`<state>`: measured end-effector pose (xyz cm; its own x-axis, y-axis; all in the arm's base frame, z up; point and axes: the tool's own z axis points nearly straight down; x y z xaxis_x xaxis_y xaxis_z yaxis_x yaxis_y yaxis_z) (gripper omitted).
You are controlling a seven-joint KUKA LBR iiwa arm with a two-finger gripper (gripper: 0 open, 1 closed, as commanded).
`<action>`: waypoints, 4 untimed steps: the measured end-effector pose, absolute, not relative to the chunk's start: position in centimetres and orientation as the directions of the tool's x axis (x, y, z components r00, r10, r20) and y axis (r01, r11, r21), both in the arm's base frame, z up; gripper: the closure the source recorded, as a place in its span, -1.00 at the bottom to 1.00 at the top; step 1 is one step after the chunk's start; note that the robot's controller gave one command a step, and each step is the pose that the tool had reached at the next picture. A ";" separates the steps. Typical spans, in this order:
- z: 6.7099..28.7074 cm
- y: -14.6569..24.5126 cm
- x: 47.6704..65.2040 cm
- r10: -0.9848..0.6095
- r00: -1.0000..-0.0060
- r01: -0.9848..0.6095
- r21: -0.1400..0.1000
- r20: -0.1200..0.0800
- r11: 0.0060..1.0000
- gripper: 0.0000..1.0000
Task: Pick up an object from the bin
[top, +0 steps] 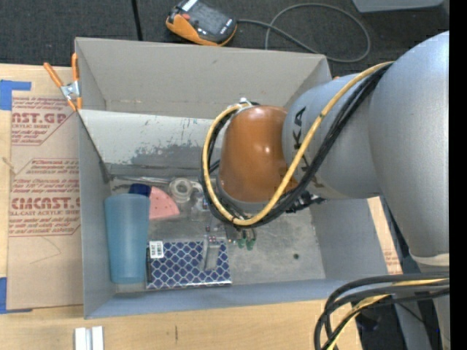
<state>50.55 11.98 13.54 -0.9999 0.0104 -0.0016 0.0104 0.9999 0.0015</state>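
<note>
My gripper hangs below the orange wrist cover, low in the bin's front middle. Its tip sits over the right part of a flat blue pack with a white lattice pattern, which lies against the front wall and carries a small white barcode label. I cannot see whether it touches the pack. Just behind the gripper lies a clear tape roll, with a pink wedge-shaped piece to its left.
A tall light-blue plastic cup lies along the left wall, a dark blue cap at its far end. Bare grey floor shows at the front right. The arm and its cables cover the bin's right back part.
</note>
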 end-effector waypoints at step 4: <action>7.5 13.1 49.9 0.038 -0.999 0.038 0.002 0.001 0.999 1.00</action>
<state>49.94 13.12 7.52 -0.9993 0.0385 0.0008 0.0385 0.9993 0.0018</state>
